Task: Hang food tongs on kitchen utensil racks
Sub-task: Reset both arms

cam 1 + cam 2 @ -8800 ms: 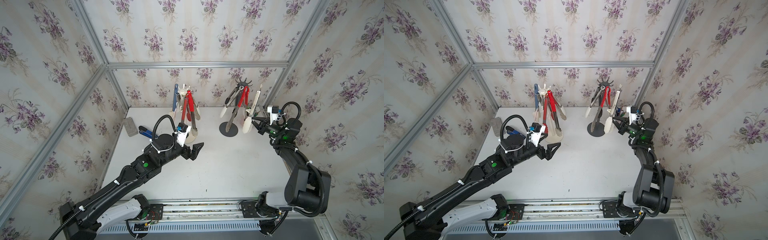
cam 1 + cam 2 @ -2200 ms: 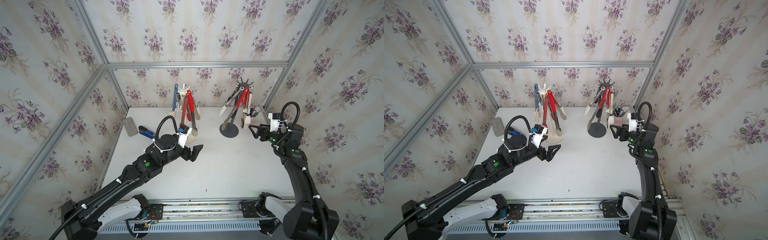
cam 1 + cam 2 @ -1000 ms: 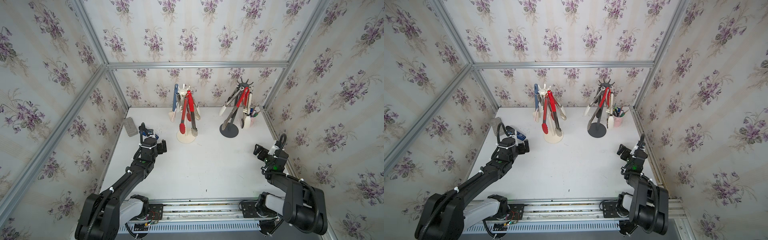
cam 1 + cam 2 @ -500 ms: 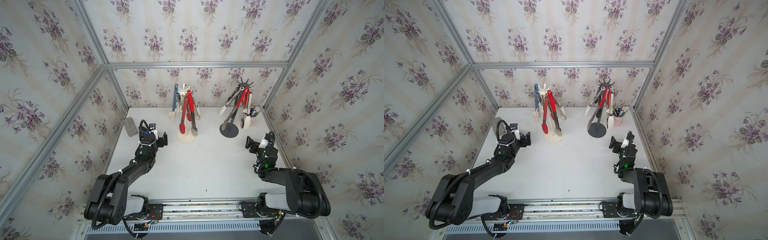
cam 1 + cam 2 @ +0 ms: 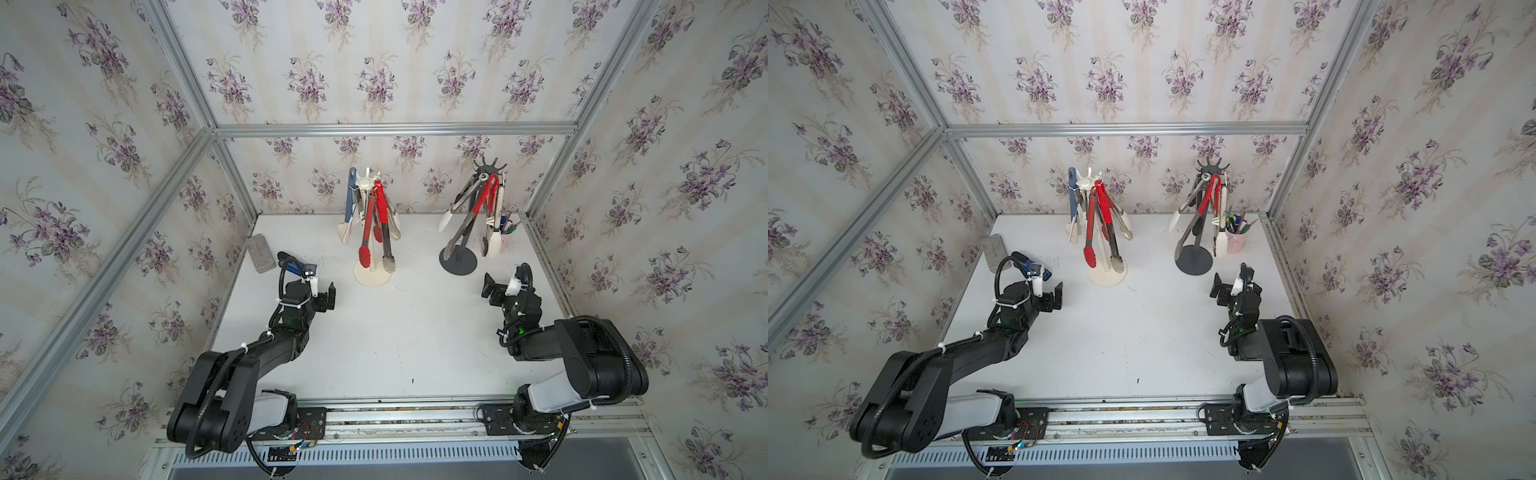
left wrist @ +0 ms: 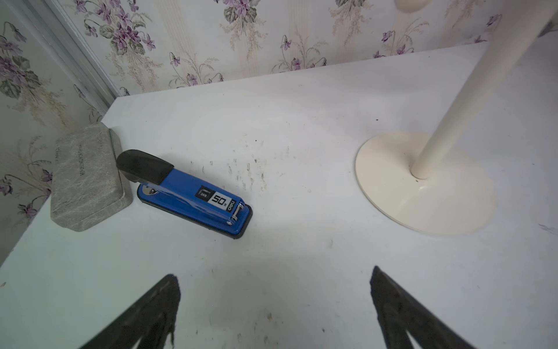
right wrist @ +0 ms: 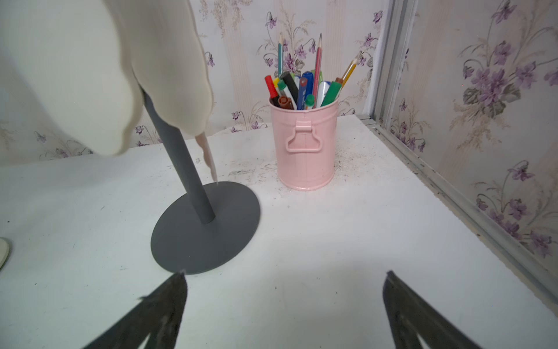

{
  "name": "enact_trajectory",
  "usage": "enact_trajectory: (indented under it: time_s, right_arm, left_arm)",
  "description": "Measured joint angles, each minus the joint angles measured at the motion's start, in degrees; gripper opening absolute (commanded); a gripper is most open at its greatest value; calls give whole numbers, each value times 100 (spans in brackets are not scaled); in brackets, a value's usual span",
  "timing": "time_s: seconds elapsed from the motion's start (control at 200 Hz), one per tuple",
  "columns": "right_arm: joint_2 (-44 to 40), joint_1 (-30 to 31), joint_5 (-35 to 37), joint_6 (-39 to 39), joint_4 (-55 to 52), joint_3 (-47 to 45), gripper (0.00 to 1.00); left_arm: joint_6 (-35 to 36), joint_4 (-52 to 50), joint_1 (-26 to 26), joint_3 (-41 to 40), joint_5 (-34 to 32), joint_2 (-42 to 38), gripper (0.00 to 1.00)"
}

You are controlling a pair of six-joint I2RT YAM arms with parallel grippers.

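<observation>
**Operator:** How do the fingers stand?

**Spotter:** Your left fingers (image 5: 331,291) are spread wide with nothing between them. They sit left of centre in both top views, over the bare worktop (image 5: 395,332). Your right fingers (image 5: 489,283) are spread just as wide and hold nothing. They sit right of centre, near the round base of the dark grey rack (image 5: 458,262). You cannot tell from here whether either pair touches the worktop.

**Operator:** And the food tongs?

**Spotter:** Your food tongs (image 5: 367,232) hang in two bunches at the upper middle of the frame. One bunch is on the cream rack (image 5: 372,277), with a red-tipped pair and a blue-handled pair among them. The other is on the dark grey rack to its right, with a red pair and white-tipped ones.

**Operator:** What lies around them?

**Spotter:** At the left edge you have a blue stapler (image 6: 193,199) just beside a grey case (image 6: 84,175). In the upper right corner a pink bucket (image 7: 305,145) of pens (image 7: 302,86) stands near the dark base.
</observation>
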Motion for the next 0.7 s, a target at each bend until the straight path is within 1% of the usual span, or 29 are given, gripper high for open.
enact_trajectory:
  time_s: [0.06, 0.115, 0.3, 0.425, 0.699]
  right_arm:
    - [7, 11, 37, -35, 33, 9, 100]
    - [11, 22, 74, -42, 42, 22, 100]
    - [48, 138, 293, -92, 129, 11, 100]
    - [48, 153, 365, -101, 140, 2, 100]
    - [48, 153, 422, -103, 164, -26, 100]
  left_arm:
    - [-7, 280, 46, 76, -15, 514, 99]
    - [-31, 260, 90, 59, 33, 675, 99]
    - [-168, 321, 282, 262, 118, 741, 99]
    - [-184, 304, 280, 264, 223, 737, 99]
    - [-199, 310, 278, 262, 223, 734, 99]
